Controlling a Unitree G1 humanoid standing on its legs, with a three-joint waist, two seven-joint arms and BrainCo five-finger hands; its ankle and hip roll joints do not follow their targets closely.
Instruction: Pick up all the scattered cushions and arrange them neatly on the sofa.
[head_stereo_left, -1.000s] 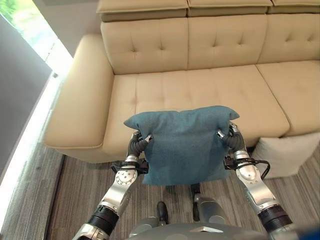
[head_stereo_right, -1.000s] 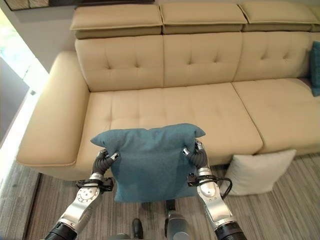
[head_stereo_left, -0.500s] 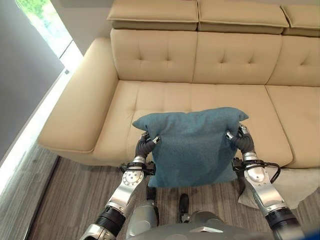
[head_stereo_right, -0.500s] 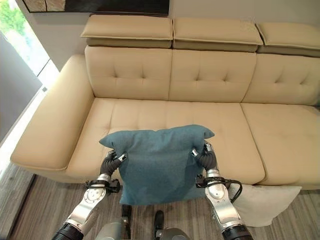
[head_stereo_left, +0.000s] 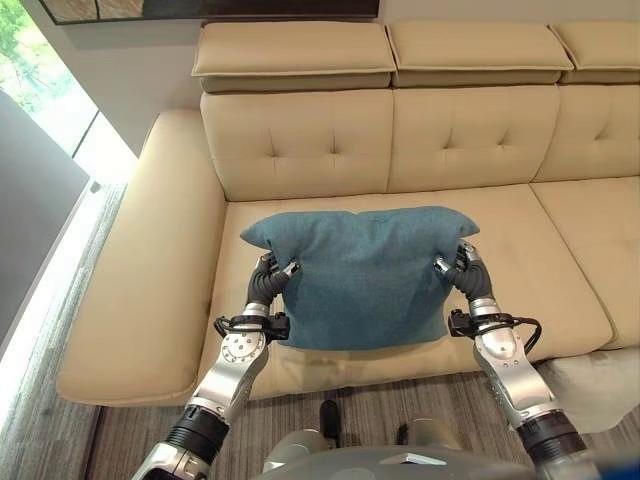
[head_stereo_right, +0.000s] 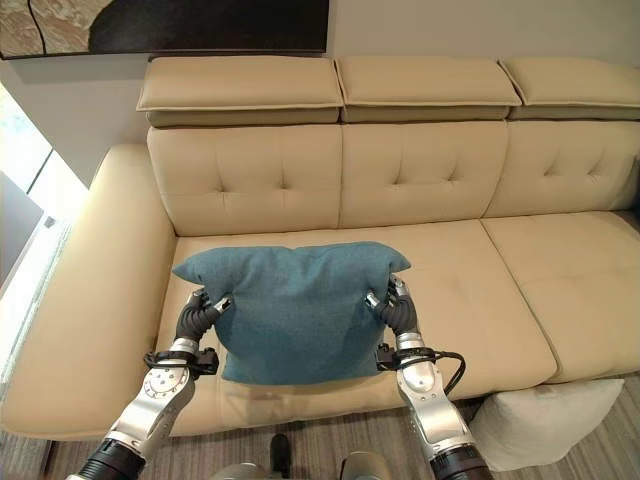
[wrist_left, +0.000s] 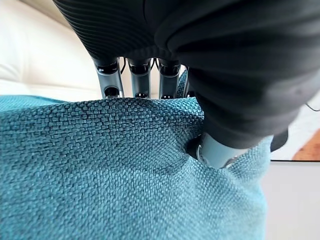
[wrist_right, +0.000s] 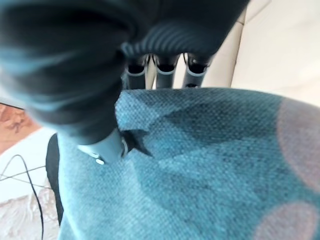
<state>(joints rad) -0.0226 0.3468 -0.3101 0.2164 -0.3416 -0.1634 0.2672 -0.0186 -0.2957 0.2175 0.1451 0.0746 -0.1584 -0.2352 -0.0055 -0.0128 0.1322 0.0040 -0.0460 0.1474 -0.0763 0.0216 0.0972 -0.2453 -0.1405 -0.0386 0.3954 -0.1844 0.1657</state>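
Note:
A teal woven cushion (head_stereo_left: 362, 272) hangs in front of me over the left seat of the beige sofa (head_stereo_left: 300, 140). My left hand (head_stereo_left: 266, 288) pinches its left edge and my right hand (head_stereo_left: 466, 281) pinches its right edge. In the left wrist view my fingers (wrist_left: 111, 82) lie behind the teal cushion (wrist_left: 100, 170) and the thumb presses into its front. The right wrist view shows the same pinch on the cushion (wrist_right: 200, 165). A white cushion (head_stereo_right: 545, 420) lies on the floor by the sofa's front at the right.
The sofa's wide left armrest (head_stereo_left: 140, 270) is beside the held cushion. Three raised headrests (head_stereo_right: 330, 85) line the sofa back against the wall. A bright window (head_stereo_left: 40, 70) runs along the left. Grey striped carpet (head_stereo_left: 40, 440) covers the floor.
The camera has come closer to the sofa and looks higher. The held cushion now hangs over the seat instead of its front edge. Both hands keep their hold.

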